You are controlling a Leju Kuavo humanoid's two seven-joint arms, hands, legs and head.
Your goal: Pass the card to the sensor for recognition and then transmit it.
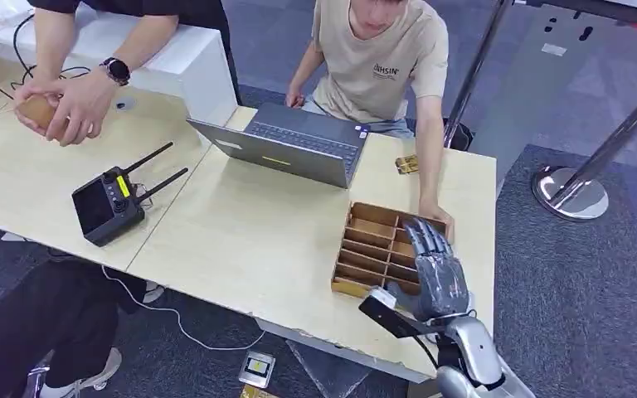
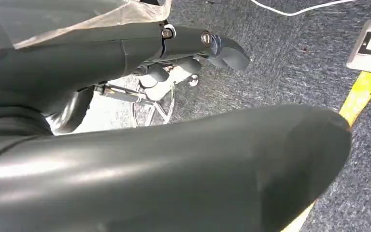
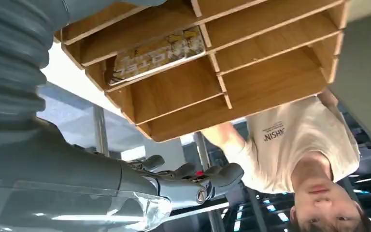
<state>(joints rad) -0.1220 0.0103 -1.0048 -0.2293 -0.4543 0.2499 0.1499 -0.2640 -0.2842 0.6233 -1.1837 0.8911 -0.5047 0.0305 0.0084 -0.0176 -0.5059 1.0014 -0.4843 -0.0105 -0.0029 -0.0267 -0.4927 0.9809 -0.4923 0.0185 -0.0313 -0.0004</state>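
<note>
A wooden divided box (image 1: 363,249) stands on the table's right part. My right hand (image 1: 435,269) hovers over its near right end with fingers spread and nothing in them. In the right wrist view a yellow printed card (image 3: 157,53) lies in one compartment of the box (image 3: 251,72), apart from my right hand (image 3: 183,181). A person's hand (image 1: 436,214) rests on the box's far right corner. My left hand (image 2: 193,48) hangs over the carpet, its fingers loosely out and holding nothing.
An open grey laptop (image 1: 294,145) stands behind the box, in front of a seated person (image 1: 377,58). A black remote controller (image 1: 109,205) lies to the left. Another person (image 1: 83,91) holds a brown object far left. A small flat device (image 1: 257,369) lies on the floor.
</note>
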